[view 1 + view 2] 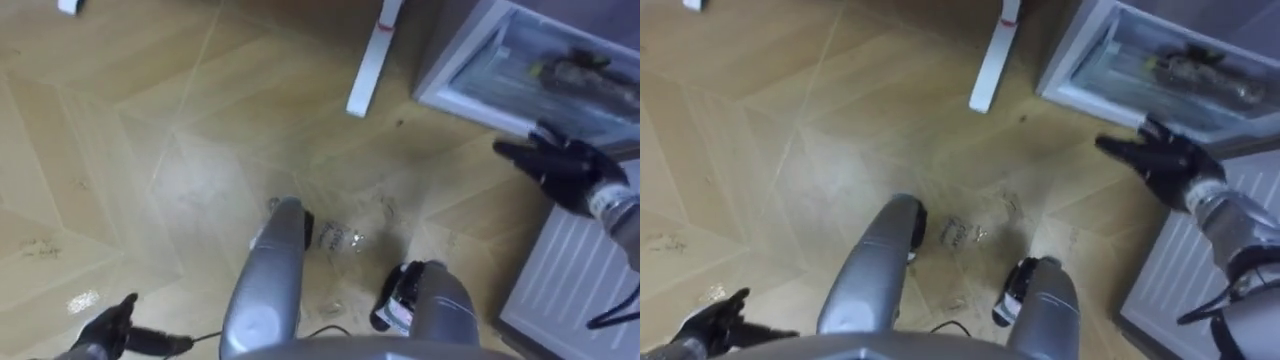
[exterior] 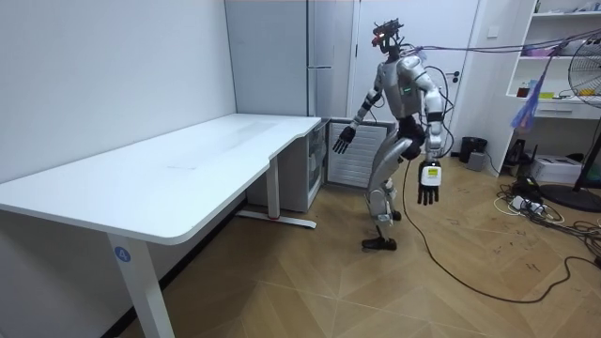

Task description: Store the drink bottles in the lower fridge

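Observation:
The lower fridge [image 1: 470, 70] stands open at the upper right, with blurred items [image 1: 585, 72] lying inside; I cannot tell whether they are drinks. Its white ribbed door [image 1: 570, 265] hangs open at the right. My right hand [image 1: 555, 165] reaches out in front of the open compartment with fingers spread, holding nothing. My left hand [image 1: 110, 325] hangs low at the lower left, fingers relaxed and empty. In the room view I stand on the wooden floor beside the fridge [image 2: 349, 155], right hand [image 2: 343, 139] stretched toward it and left hand [image 2: 428, 183] hanging down.
A white desk leg [image 1: 372, 55] stands on the floor just left of the fridge. The long white desk [image 2: 188, 160] runs along the wall on the room view's left. Shelves, a fan and floor cables [image 2: 554, 202] lie on the room view's right.

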Tool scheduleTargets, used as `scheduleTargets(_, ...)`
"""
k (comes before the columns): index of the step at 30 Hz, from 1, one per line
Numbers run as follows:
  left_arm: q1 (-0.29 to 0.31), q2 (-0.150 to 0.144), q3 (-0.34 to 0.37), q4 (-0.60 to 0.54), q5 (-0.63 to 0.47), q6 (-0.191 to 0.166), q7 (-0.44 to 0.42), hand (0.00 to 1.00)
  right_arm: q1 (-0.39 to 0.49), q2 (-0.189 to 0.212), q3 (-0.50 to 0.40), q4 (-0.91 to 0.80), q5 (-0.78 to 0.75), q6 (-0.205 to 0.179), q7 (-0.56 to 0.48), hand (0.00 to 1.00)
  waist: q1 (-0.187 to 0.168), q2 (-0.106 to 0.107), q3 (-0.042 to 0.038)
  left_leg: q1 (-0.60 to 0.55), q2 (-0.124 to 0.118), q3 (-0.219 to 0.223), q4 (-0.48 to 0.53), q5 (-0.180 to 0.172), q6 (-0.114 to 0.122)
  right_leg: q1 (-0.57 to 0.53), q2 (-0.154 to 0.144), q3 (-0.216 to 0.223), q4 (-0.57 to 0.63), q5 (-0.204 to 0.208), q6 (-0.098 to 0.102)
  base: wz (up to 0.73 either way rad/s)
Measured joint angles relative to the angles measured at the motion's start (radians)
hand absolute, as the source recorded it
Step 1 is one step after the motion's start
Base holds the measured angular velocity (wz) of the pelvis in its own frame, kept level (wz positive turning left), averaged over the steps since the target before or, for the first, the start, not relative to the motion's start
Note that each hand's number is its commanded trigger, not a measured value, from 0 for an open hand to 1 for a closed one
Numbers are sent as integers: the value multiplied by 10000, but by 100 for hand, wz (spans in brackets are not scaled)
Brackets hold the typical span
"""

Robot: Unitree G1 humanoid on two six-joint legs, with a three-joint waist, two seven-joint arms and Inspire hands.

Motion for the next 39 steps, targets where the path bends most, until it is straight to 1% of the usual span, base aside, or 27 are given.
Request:
scheduleTargets(1, -85, -117, -1, 168, 2, -17, -11, 0, 104, 52, -113, 101, -179, 2, 58, 0, -31, 52, -34, 146, -2, 29, -105, 9, 8, 101, 9, -1, -129, 33, 19, -4)
scheduleTargets(2, -202, -337, -6, 469, 3, -45, -30, 0, 315, 142, -155, 192, -399, 17, 110, 0, -129, 122, -77, 444, -2, 64, -319, 17, 13, 387, 16, -12, -394, 111, 24, -9)
scheduleTargets(3, -223, -520, -9, 682, 3, -60, -31, 0, 522, 308, -153, 195, -572, 66, 154, 0, -183, 149, -100, 763, -2, 137, -572, 34, 20, 660, 12, -18, -660, 184, 44, -11)
scheduleTargets(4, -223, -604, -8, 753, 2, -58, -34, 0, 620, 411, -169, 211, -579, 99, 189, 0, -225, 156, -104, 920, -3, 164, -711, 51, 24, 793, 11, -34, -806, 232, 50, -12)
scheduleTargets(5, -227, -773, -3, 862, 2, -59, -40, 0, 800, 653, -269, 288, -657, 139, 262, 0, -329, 168, -111, 1211, -4, 212, -987, 99, 32, 1105, 13, -67, -1104, 320, 64, -3)
scheduleTargets(6, -233, -888, 4, 932, 2, -64, -66, 0, 984, 1009, -520, 411, -919, 121, 304, 0, -514, 180, -115, 1469, -4, 258, -1203, 158, 41, 1346, 23, -113, -1373, 376, 77, 0)
scheduleTargets(7, -236, -929, 5, 942, 7, -68, -85, 0, 1130, 1195, -627, 552, -992, 119, 352, 0, -595, 183, -114, 1583, -4, 260, -1265, 170, 39, 1474, 40, -125, -1508, 412, 78, 0)
scheduleTargets(8, -252, -1009, 14, 954, 71, -108, -121, 0, 1271, 1526, -776, 660, -1199, 125, 397, 0, -727, 184, -123, 1816, 1, 290, -1433, 188, 39, 1716, 72, -126, -1759, 479, 100, -6)
scheduleTargets(9, -311, -1103, 19, 998, 214, -165, -107, 0, 1517, 1781, -864, 674, -1452, 120, 383, 0, -781, 192, -122, 2046, 2, 353, -1619, 203, 49, 1930, 74, -128, -1993, 561, 122, -9)
scheduleTargets(10, -367, -1163, 18, 1067, 305, -208, -94, 0, 1701, 1896, -854, 680, -1549, 119, 381, 0, -803, 192, -122, 2186, 2, 403, -1734, 209, 58, 2055, 70, -131, -2124, 600, 130, -15)
scheduleTargets(11, -439, -1274, 16, 1153, 359, -253, 2, 0, 1943, 2116, -827, 673, -1726, 119, 368, 0, -818, 193, -125, 2496, 4, 486, -1950, 223, 71, 2319, 72, -168, -2397, 715, 170, -24)
scheduleTargets(12, -434, -1350, 18, 1156, 351, -319, 87, 0, 2195, 2311, -839, 643, -1954, 116, 343, 0, -860, 211, -138, 2777, 13, 522, -2171, 225, 74, 2574, 62, -306, -2689, 853, 182, -26)
scheduleTargets(14, -423, -1454, 145, 1157, 440, -391, 115, 0, 2398, 2491, -860, 588, -2735, 117, 312, 0, -1000, 227, -149, 3124, 13, 569, -2501, 238, 96, 2890, 71, -403, -3090, 1059, 208, -27)
scheduleTargets(15, -422, -1619, 433, 1169, 549, -410, 187, 0, 2507, 2547, -866, 575, -3307, 114, 241, 0, -1052, 233, -152, 3407, 12, 618, -2780, 253, 120, 3193, 95, -412, -3390, 1222, 238, -29)
scheduleTargets(17, -406, -1730, 471, 1171, 786, -473, 288, 0, 2876, 2685, -874, 571, -3439, 89, 98, 0, -1170, 219, -154, 3926, 7, 714, -3115, 269, 142, 3694, 107, -508, -3827, 1396, 278, -22)
scheduleTargets(19, -299, -1833, 496, 1265, 840, -474, 376, 0, 3199, 2851, -983, 554, -3445, 92, 2, 0, -1283, 128, -208, 4524, 3, 864, -3482, 271, 146, 4207, 111, -578, -4239, 1517, 309, -21)
scheduleTargets(20, -205, -1933, 642, 1380, 848, -461, 469, 0, 3394, 2967, -1159, 516, -3439, 91, -19, 0, -1358, 95, -267, 4868, 1, 884, -3666, 271, 146, 4554, 155, -601, -4529, 1614, 327, -18)
scheduleTargets(21, -155, -2039, 899, 1416, 885, -455, 535, 0, 3523, 3085, -1368, 488, -3469, 75, -49, 0, -1459, 38, -290, 5188, 1, 884, -3864, 272, 144, 4857, 173, -708, -4758, 1679, 327, -12)
scheduleTargets(22, -153, -2088, 1024, 1441, 938, -455, 570, 0, 3579, 3143, -1451, 493, -3523, 71, -102, 0, -1527, 10, -290, 5337, 1, 890, -3950, 274, 140, 5011, 180, -751, -4855, 1702, 330, -9)
scheduleTargets(23, -136, -2186, 1314, 1468, 1214, -456, 710, 0, 3733, 3292, -1676, 501, -3732, 68, -218, 0, -1596, -64, -291, 5615, 2, 917, -4108, 286, 123, 5256, 196, -808, -5013, 1729, 328, -11)
scheduleTargets(24, -128, -2262, 1578, 1556, 1588, -459, 864, 0, 3845, 3405, -1841, 501, -3958, 68, -289, 0, -1620, -108, -321, 5855, 4, 929, -4232, 293, 110, 5461, 226, -818, -5179, 1773, 334, -13)
scheduleTargets(27, 23, -2386, 1762, 1541, 2109, -460, 1213, 0, 4064, 3506, -1998, 487, -4073, 72, -473, 0, -1820, -110, -327, 6325, 3, 968, -4424, 294, 109, 5956, 266, -863, -5508, 1829, 350, -3)
scheduleTargets(31, 153, -2512, 1789, 1546, 2178, -458, 1615, 0, 4112, 3561, -2039, 407, -4114, 18, -1003, 0, -1954, -99, -321, 6757, 3, 1067, -4654, 301, 97, 6308, 282, -817, -5669, 1830, 351, -7)
scheduleTargets(33, 151, -2647, 2066, 1566, 2584, -460, 1820, 0, 4093, 3707, -2527, 284, -4353, -16, -1454, 0, -2091, -96, -311, 6987, 6, 1119, -4713, 301, 96, 6480, 305, -774, -5794, 1855, 362, -5)
scheduleTargets(34, 159, -2658, 2123, 1563, 2661, -460, 1836, 0, 4163, 3735, -2691, 84, -4411, -17, -1588, 0, -2106, -95, -311, 7026, 6, 1130, -4716, 301, 96, 6511, 304, -780, -5796, 1855, 362, -7)
scheduleTargets(37, 115, -2711, 2488, 1506, 2883, -475, 1874, 0, 4338, 3756, -3387, -1133, -4896, -98, -2171, 0, -2312, -93, -310, 7145, 10, 1223, -4811, 303, 95, 6554, 317, -709, -5851, 1886, 369, -11)
scheduleTargets(39, 175, -2759, 2768, 1506, 3042, -533, 2081, 0, 4327, 3731, -3682, -2506, -5751, -146, -2745, 0, -2357, -101, -286, 7465, 9, 1263, -5004, 313, 89, 6617, 375, -412, -5938, 1979, 362, -36)
